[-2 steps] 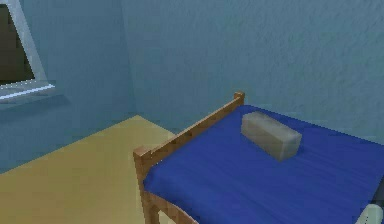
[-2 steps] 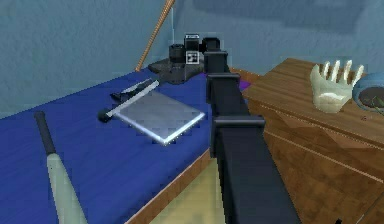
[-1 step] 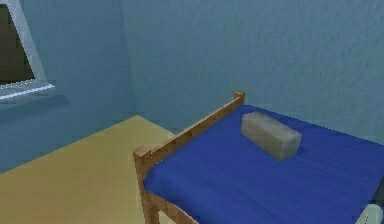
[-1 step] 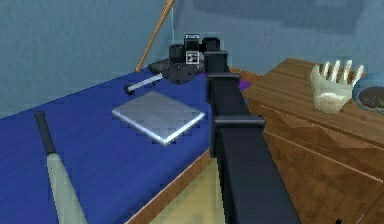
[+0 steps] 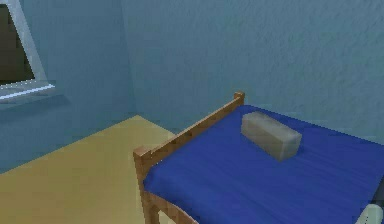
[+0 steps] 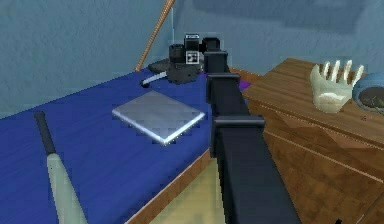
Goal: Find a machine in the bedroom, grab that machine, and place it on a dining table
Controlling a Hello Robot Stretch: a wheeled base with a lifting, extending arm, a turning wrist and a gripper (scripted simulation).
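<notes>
Arm side view, laptop [image 6: 158,117] on bed [image 6: 85,112], near end effector [image 6: 155,74]

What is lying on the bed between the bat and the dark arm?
In the arm side view, a flat grey laptop lies on the blue bed between the bat and the arm.

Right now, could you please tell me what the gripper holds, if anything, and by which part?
It cannot be told: the gripper shows against the blue-covered wooden bed.

- I cannot tell whether the gripper [image 6: 155,72] holds anything; the blue bed [image 6: 85,115] lies behind its far end.
- Well apart from the gripper, a bat [image 6: 58,185] runs off the picture's bottom edge.
</notes>
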